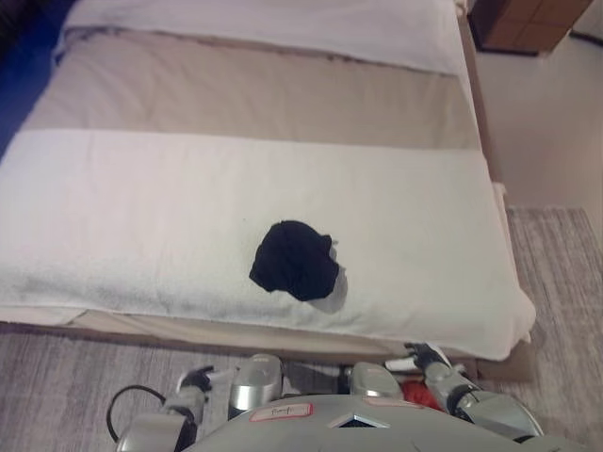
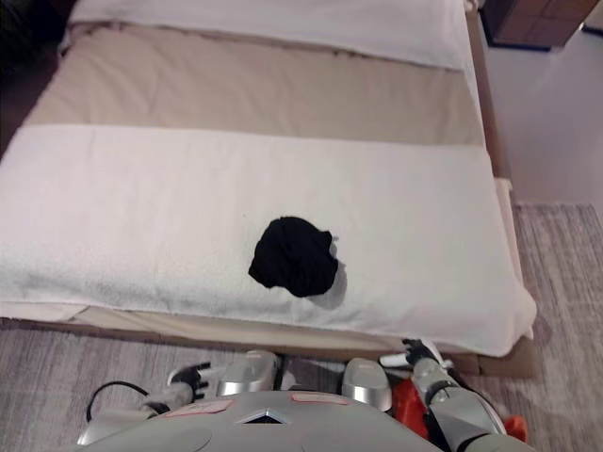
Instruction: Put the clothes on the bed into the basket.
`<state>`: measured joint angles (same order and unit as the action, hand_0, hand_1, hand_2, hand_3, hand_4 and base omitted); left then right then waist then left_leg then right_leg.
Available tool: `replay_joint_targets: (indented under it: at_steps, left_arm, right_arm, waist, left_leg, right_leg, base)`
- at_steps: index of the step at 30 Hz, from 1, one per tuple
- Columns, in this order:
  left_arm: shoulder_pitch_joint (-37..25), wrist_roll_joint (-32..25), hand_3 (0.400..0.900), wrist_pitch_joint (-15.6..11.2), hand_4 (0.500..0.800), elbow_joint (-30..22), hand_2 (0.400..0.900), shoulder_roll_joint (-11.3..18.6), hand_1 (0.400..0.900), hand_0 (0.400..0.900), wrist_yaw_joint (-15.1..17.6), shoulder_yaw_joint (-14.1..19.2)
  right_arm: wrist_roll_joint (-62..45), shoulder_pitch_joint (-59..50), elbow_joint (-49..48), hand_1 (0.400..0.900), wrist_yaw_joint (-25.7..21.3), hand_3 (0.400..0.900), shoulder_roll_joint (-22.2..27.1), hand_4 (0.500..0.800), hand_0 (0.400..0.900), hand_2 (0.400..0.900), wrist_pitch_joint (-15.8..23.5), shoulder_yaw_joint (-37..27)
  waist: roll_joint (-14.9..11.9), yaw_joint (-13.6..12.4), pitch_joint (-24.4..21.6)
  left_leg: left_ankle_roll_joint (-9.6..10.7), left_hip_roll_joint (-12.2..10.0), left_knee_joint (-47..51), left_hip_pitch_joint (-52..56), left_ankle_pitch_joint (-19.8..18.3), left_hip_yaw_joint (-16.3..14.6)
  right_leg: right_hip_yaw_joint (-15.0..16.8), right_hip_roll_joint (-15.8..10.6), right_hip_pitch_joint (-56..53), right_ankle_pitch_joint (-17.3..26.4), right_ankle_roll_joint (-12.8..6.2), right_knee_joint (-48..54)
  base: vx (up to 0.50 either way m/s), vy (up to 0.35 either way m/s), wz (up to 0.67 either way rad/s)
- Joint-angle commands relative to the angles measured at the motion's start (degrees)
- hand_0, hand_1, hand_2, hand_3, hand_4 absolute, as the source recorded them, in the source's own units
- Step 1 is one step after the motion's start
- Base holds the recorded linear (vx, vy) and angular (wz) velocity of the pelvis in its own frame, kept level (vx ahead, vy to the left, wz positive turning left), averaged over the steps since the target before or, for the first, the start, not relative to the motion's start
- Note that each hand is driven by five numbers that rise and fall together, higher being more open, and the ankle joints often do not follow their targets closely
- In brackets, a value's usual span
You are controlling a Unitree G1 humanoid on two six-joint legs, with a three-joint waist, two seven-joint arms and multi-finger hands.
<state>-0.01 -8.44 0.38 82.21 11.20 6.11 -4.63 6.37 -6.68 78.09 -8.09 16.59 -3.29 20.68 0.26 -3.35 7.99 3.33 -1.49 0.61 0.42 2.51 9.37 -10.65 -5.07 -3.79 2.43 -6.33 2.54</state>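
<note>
While both hands are low at the frame bottom, the garment waits untouched on the bed.

Left eye view
- Garment: one crumpled black cloth item (image 1: pixel 295 260) lies bunched on the white towel-like cover (image 1: pixel 141 217), near the bed's front edge, a little right of centre.
- Bed: beige sheet band (image 1: pixel 254 94) behind the cover, white pillow strip (image 1: pixel 283 24) at the head.
- Left hand (image 1: pixel 195 379): low by the wood bed frame, well apart from the garment; holds nothing, fingers spread wide.
- Right hand (image 1: pixel 426 359): low at right, just below the cover's edge, empty; fingers spread wide.

Right eye view
- Basket: only a red-orange patch (image 2: pixel 410 405) shows by the right arm, possibly the basket; not certain.
- Floor: grey striped carpet (image 2: pixel 565 282) beside the bed.

Step in hand (judgement)
- Stage: reach under way; task at its start.
- Advice: bring one hand over the bundle's middle, spread wide, close on the thickest fold so no loose end trails, without snagging the cover.
</note>
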Motion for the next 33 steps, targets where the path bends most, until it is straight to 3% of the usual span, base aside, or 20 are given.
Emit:
replay_joint_targets:
  at_steps: [1,5,8,16,24,33]
  left_arm:
    - [-0.9,3.2,0.9,-0.6,0.8,0.8,0.9,3.3,0.9,0.9,2.6,-1.7]
    - [-1.3,3.0,0.9,-1.5,0.8,-1.0,0.9,3.5,0.9,0.9,3.3,-5.0]
    - [-2.1,1.0,0.9,-2.0,0.8,-1.5,0.9,3.2,0.9,0.9,3.8,-6.1]
    - [-5.5,-2.3,0.9,-2.2,0.8,-2.1,0.9,3.6,0.9,0.9,5.3,-8.9]
    - [-7.7,-4.8,0.9,-2.6,0.8,-3.4,0.9,3.7,0.9,0.9,5.9,-10.5]
    - [-10.4,-7.5,0.9,-3.2,0.8,-5.3,0.9,3.7,0.9,0.9,7.1,-12.8]
  right_arm:
    - [4.6,-7.2,-3.3,0.9,-3.0,0.9,2.5,0.8,0.9,0.9,0.7,1.3]
    - [8.2,-19.8,-6.1,0.9,-3.3,0.9,4.7,0.8,0.9,0.9,0.9,7.8]
    - [7.5,-27.6,-6.3,0.9,-3.6,0.9,2.9,0.8,0.9,0.9,0.9,10.6]
    - [3.0,-43.5,-5.9,0.9,-4.3,0.9,0.0,0.8,0.9,0.9,0.2,13.2]
    - [-0.1,-49.8,-5.7,0.9,-5.3,0.9,-0.6,0.8,0.9,0.9,0.4,14.1]
    - [-1.6,-54.2,-3.3,0.9,-5.6,0.9,-0.6,0.8,0.9,0.9,0.3,15.1]
  waist:
    - [-2.1,-1.5,-1.2]
    - [-1.5,-2.9,-0.4]
    - [-0.9,-4.3,1.4]
    - [0.1,-7.4,6.8]
    - [0.7,-10.9,11.6]
    - [2.7,-13.2,17.2]
  left_leg:
    - [-1.5,4.9,4.4,2.5,-1.0,2.9]
    - [-0.6,4.0,4.4,-1.8,0.6,3.8]
    - [-0.3,4.0,4.4,-5.1,1.7,4.4]
    - [0.3,4.4,4.4,-10.8,4.2,7.6]
    - [1.0,4.5,4.4,-14.9,6.0,10.5]
    - [0.9,5.8,1.1,-20.5,7.0,11.8]
  right_leg:
    - [-1.2,-5.2,11.0,7.1,-1.99,-3.1]
    - [-3.3,-5.0,12.0,7.5,-2.07,-1.6]
    - [-3.7,-5.1,14.3,7.4,-1.97,-2.2]
    - [-6.0,-6.4,19.4,6.5,-1.55,-5.4]
    - [-9.3,-7.6,21.2,6.4,-1.71,-6.0]
    - [-9.8,-9.0,25.1,5.4,-1.33,-9.2]
  base:
    - [0.09,-0.153,0.71]
    - [-0.03,-0.077,0.21]
    - [-0.11,-0.007,0.08]
    - [-0.11,0.006,0.21]
    - [-0.07,-0.007,0.3]
    - [-0.07,0.024,0.16]
